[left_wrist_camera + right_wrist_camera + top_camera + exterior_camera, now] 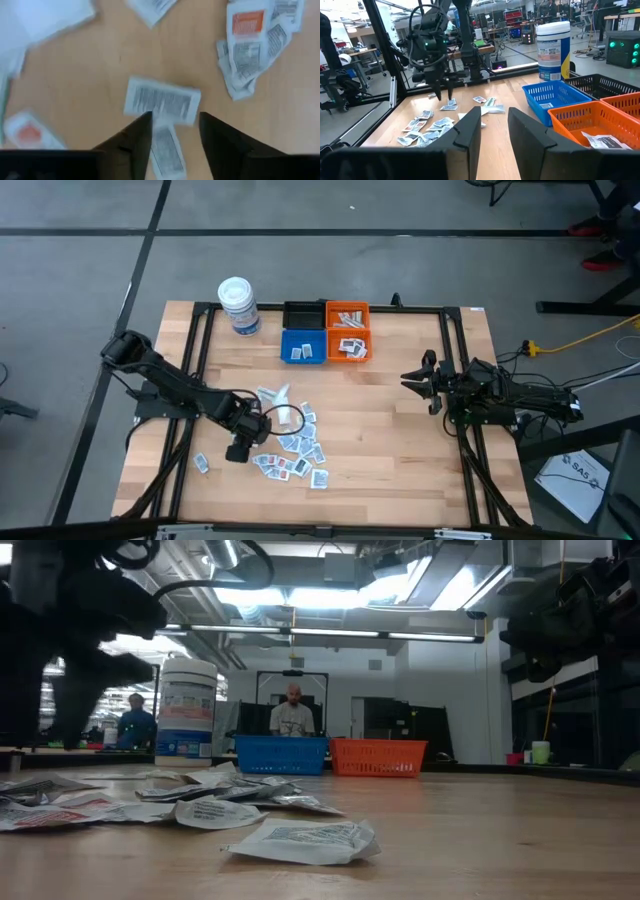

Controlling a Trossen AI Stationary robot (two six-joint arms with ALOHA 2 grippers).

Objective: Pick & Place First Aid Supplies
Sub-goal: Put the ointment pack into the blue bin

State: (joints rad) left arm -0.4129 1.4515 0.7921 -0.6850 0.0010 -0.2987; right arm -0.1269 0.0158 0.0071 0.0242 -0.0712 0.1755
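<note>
Hovering low over the pile, my left gripper has its fingers parted and holds nothing; between them, flat on the wood, lies one small sachet, with a wider sachet just ahead of the tips, overlapping it. Neither is lifted.

Around that hand the first aid supplies spread in a loose scatter, most lying just to one side, one stray packet off on its own on the other.

Farther out, beyond the pile, stand the bins: the blue bin holds a couple of packets, the orange bin a few more, and the black bin looks empty. I'd judge the job barely begun, most packets still to go.

Well apart, my right gripper waits, fingers parted, empty.
</note>
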